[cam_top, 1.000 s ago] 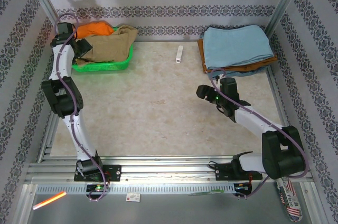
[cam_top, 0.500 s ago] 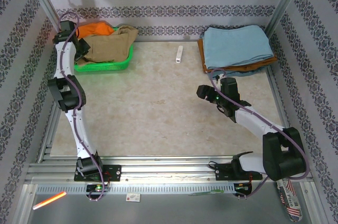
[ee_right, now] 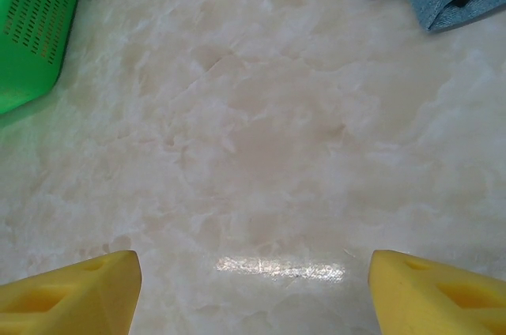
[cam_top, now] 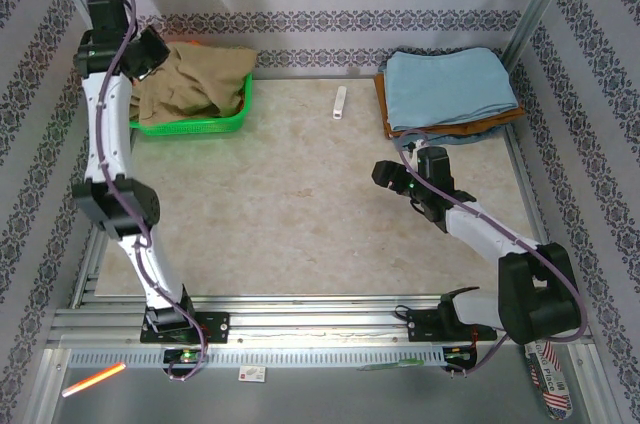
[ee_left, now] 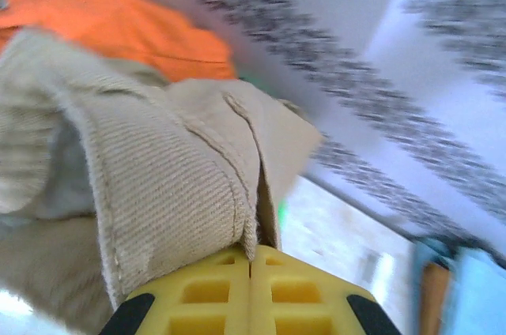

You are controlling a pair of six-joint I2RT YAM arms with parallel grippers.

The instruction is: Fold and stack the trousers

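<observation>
Beige table [cam_top: 300,234]: left end effector [ee_left: 251,254] clamped on khaki cotton trousers [ee_left: 174,169] at green plastic basket [cam_top: 190,127], right end effector [ee_right: 253,287] apart; folding not begun.

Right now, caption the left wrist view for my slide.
Left end effector shut on a fold of khaki-tan cotton trousers, bright orange garment behind.

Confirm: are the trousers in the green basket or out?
Mostly in: the left pincer, shut on the trousers, holds one edge up while the rest lies in the basket.
</observation>
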